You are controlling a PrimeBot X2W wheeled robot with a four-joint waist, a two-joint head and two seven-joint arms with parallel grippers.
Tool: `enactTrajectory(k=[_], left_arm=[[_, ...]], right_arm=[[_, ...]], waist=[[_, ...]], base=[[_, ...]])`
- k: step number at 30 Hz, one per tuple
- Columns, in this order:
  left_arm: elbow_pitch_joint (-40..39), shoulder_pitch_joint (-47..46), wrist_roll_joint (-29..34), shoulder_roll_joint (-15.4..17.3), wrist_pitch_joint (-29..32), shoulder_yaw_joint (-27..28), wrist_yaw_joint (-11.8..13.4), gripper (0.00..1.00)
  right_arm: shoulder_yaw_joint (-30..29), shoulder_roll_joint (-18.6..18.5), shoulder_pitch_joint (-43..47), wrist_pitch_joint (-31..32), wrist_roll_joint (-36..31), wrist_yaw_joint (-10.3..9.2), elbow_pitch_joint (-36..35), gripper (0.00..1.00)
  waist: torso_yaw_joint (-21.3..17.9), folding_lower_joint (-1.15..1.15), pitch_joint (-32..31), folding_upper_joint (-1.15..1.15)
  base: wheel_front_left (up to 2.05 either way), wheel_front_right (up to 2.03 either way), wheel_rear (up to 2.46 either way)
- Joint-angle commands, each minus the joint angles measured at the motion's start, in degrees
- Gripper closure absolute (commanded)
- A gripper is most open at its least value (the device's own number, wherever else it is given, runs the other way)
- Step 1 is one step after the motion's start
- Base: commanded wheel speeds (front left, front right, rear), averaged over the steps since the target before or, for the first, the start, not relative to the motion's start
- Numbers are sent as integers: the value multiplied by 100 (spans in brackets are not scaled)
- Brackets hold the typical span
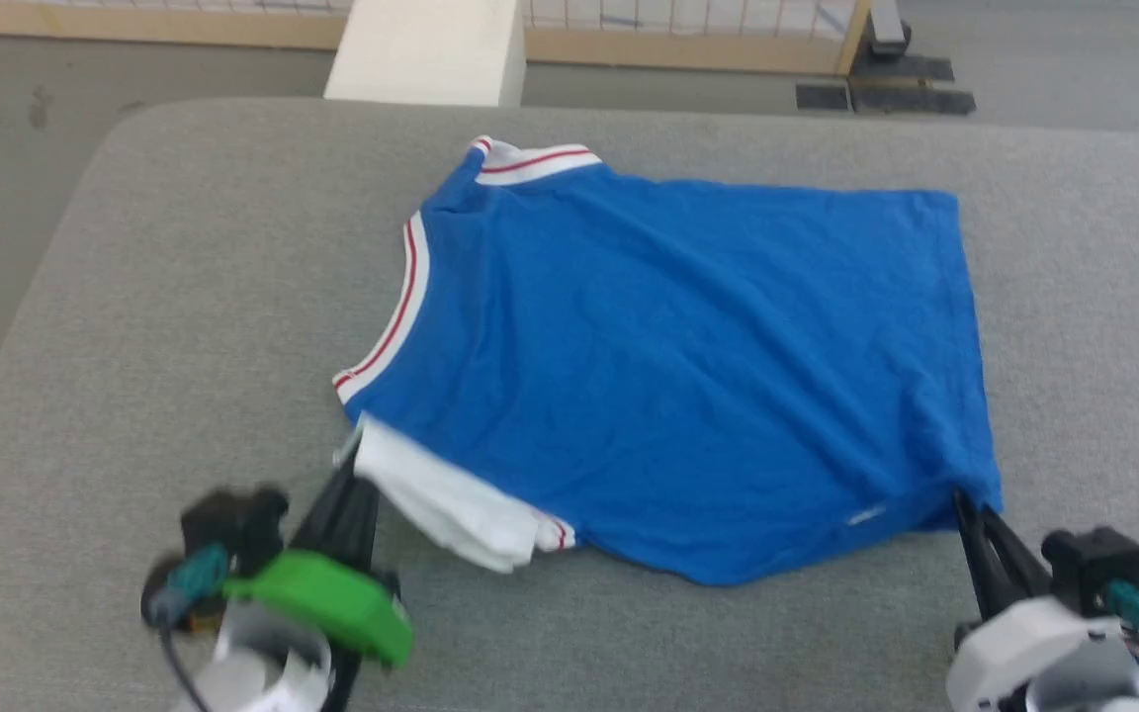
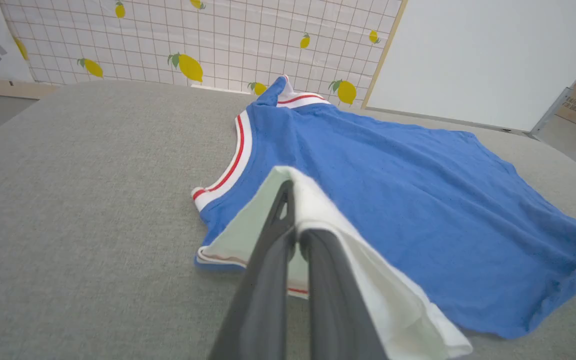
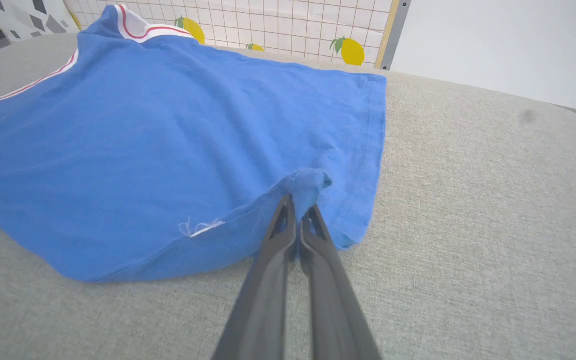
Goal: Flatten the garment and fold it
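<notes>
On the grey padded surface (image 1: 134,297), the garment (image 1: 688,346) lies spread, blue side up. Near-left, the left gripper (image 1: 354,450) is clamped tight on its white sleeve (image 1: 451,509); the right gripper (image 1: 962,501) is closed on the near-right hem corner (image 1: 975,485).

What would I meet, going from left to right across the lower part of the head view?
left gripper → white sleeve → garment's blue body → right gripper

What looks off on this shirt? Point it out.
A loose white thread dangles from the near hem of the garment, beside the right hand pinching it. The white sleeve is draped over the left hand, folded rather than flat.
</notes>
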Motion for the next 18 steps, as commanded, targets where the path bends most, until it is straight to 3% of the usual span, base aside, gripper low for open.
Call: enactTrajectory(k=[1, 9, 18], left_arm=[[78, -301, 118, -6, -50, -16, -77, 100], [461, -1652, 266, 328, 272, 38, -459, 100], [1071, -2858, 75, 713, 1085, 171, -769, 100]], right_arm=[[41, 7, -217, -40, -43, -9, 26, 100], [324, -186, -1175, 182, 44, -9, 126, 100], [517, -435, -2258, 865, 210, -9, 488, 100]], waist=[[-118, 1, 145, 0], [-418, 1, 616, 0], [-633, 1, 1206, 0]], base=[[0, 0, 0], [0, 0, 0], [0, 0, 0]])
